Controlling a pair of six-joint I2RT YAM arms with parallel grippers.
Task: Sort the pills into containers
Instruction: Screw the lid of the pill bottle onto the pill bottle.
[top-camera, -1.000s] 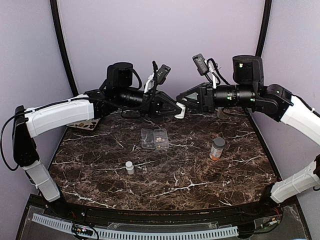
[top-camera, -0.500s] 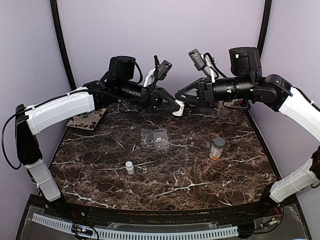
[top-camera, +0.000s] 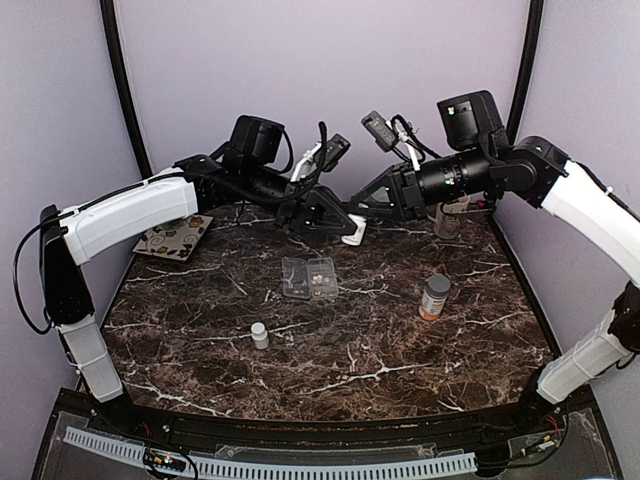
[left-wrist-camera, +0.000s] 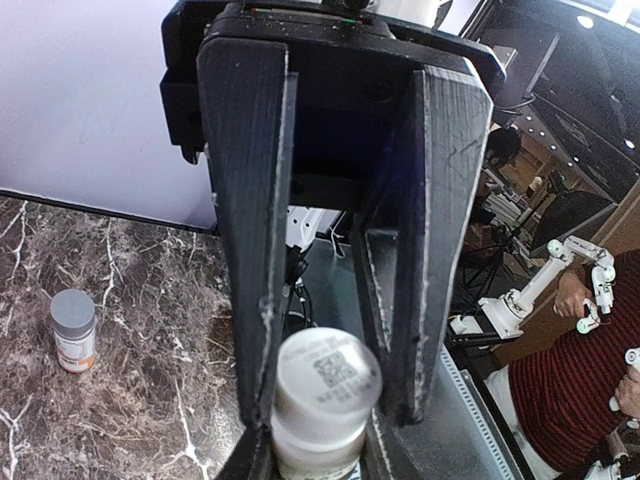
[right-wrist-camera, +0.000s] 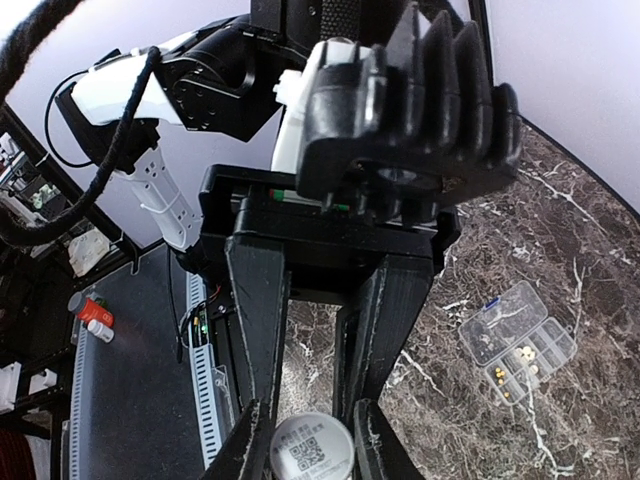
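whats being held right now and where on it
small white bottle, in mid-air, clamped across its sides by the left gripper and right gripper from opposite directions.

Bottle half seen, pills mere specks

The white bottle (left-wrist-camera: 322, 400) runs off the bottom edge of the left wrist view, its printed code blurred. The right wrist view crops it too. From above, the left claw (top-camera: 342, 222) and right claw (top-camera: 366, 210) cover most of it. The pills (top-camera: 318, 277) in the pill box (top-camera: 293, 279) are too small to count.
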